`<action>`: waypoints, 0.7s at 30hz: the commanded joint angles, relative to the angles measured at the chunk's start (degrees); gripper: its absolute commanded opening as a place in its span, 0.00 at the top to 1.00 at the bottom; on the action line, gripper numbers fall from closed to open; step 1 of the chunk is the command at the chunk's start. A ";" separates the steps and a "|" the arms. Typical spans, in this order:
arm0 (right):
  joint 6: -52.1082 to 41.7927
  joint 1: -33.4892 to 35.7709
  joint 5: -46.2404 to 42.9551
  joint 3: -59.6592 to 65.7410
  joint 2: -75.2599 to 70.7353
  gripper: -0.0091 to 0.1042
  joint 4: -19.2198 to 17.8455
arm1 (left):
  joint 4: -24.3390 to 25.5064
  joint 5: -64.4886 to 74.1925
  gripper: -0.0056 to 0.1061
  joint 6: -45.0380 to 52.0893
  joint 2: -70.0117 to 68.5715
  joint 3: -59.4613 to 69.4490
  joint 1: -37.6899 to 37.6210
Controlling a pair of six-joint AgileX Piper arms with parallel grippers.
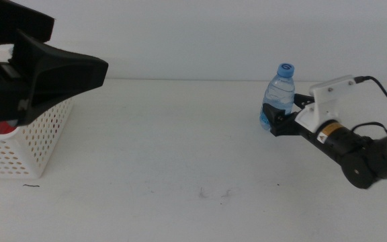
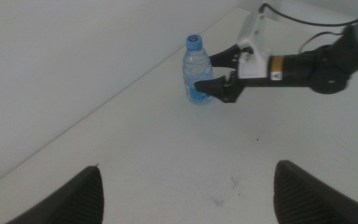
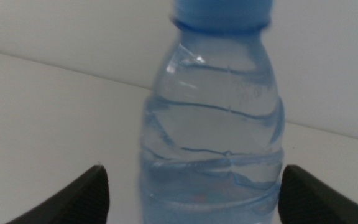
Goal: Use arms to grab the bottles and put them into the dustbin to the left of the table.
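On the near worktop (image 1: 180,168) only small scuff marks show. Further back at the right, the right end effector (image 1: 279,114) has its jaws apart around the lower body of the upright water bottle (image 1: 280,94), not yet clamped. At the far left, the left end effector (image 2: 185,193), jaws wide apart, hangs over the white dustbin (image 1: 25,144), which shows something red inside. A risk, as I judge it: closing off-centre could tip the light bottle, and a weak grip could drop it on the long carry leftward

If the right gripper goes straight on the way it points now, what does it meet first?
The water bottle: it stands upright between the open jaws of the right gripper, directly ahead; whether they touch it is unclear.
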 commanded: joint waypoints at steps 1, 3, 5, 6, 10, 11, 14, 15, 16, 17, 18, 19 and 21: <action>-0.42 0.14 1.48 -3.71 2.55 0.11 1.04 | -0.21 -0.65 0.11 -0.39 -0.21 -0.07 -0.19; -0.42 0.14 2.22 -6.60 4.65 0.14 1.55 | -0.21 -0.65 0.11 -0.39 -0.21 -0.07 -0.19; -0.42 0.38 6.40 -8.83 5.35 0.30 1.02 | -0.21 -0.65 0.11 -0.39 -0.21 -0.07 -0.19; -0.58 0.72 8.65 -9.40 5.35 0.48 0.88 | -0.21 -0.65 0.11 -0.39 -0.21 -0.07 -0.19; -0.41 4.98 11.99 -11.12 3.29 0.91 1.33 | -0.21 -0.65 0.11 -0.39 -0.21 -0.07 -0.19; -0.41 6.77 12.20 -12.31 2.72 0.92 1.46 | -0.21 -0.65 0.11 -0.39 -0.21 -0.07 -0.19; -0.87 12.12 15.74 -18.13 3.05 0.94 1.46 | -0.21 -0.65 0.11 -0.39 -0.21 -0.07 -0.19; -0.87 13.48 17.13 -20.79 3.73 0.94 1.46 | -0.21 -0.65 0.11 -0.39 -0.21 -0.07 -0.19; -0.87 15.09 18.19 -23.56 4.92 0.94 1.46 | -0.21 -0.65 0.11 -0.39 -0.21 -0.07 -0.19; -0.87 16.54 18.73 -26.22 6.45 0.94 1.46 | -0.21 -0.65 0.11 -0.39 -0.21 -0.07 -0.19; -0.87 17.85 19.01 -28.27 7.76 0.94 1.46 | -0.21 -0.65 0.11 -0.39 -0.21 -0.07 -0.19; -0.87 18.96 19.35 -30.50 9.43 0.94 1.58 | -0.21 -0.65 0.11 -0.39 -0.21 -0.07 -0.19; -0.87 20.59 19.35 -33.63 12.51 0.94 1.71 | -0.21 -0.65 0.11 -0.39 -0.21 -0.07 -0.19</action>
